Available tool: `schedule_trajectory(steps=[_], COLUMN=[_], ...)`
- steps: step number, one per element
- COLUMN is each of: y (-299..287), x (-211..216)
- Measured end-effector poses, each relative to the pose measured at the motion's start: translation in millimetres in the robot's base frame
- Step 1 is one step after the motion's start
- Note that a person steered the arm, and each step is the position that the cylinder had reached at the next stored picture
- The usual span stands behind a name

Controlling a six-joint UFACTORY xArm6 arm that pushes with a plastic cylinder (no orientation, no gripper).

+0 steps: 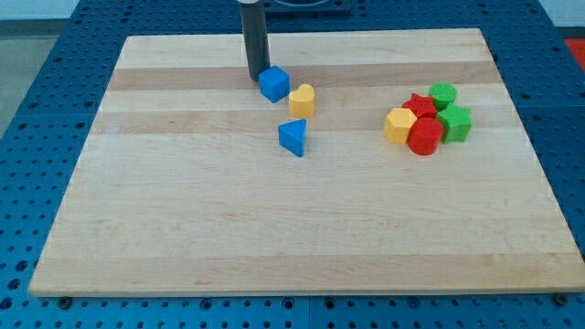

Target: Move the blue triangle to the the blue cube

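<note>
while the blue triangle (292, 138) lies apart below the blue cube (273, 83), a yellow heart block (303, 100) sits between them; the robot's tip (255, 78), holding nothing, touches the cube's upper-left side on the wooden board (183, 228).

Setting: robotics lab bench. Wooden board (302, 228) lay on blue perforated mounting table (37, 110) (threaded-hole grid).

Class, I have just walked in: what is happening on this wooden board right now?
A dark rod on a robot arm is pushing blocks on the wooden board. My tip rests just left of the blue cube. The blue triangle lies below it, apart, with a yellow heart-shaped block between them. Five more blocks cluster at the view's right.
</note>
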State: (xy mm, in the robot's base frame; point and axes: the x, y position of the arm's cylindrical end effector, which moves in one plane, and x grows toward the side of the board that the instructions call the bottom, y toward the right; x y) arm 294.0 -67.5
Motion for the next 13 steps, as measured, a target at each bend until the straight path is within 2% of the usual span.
schedule_trajectory(steps=[2, 3, 5, 7, 9, 12, 13], y=[-6, -31, -37, 3, 76, 80, 64], x=[3, 11, 101, 184, 183, 148, 142])
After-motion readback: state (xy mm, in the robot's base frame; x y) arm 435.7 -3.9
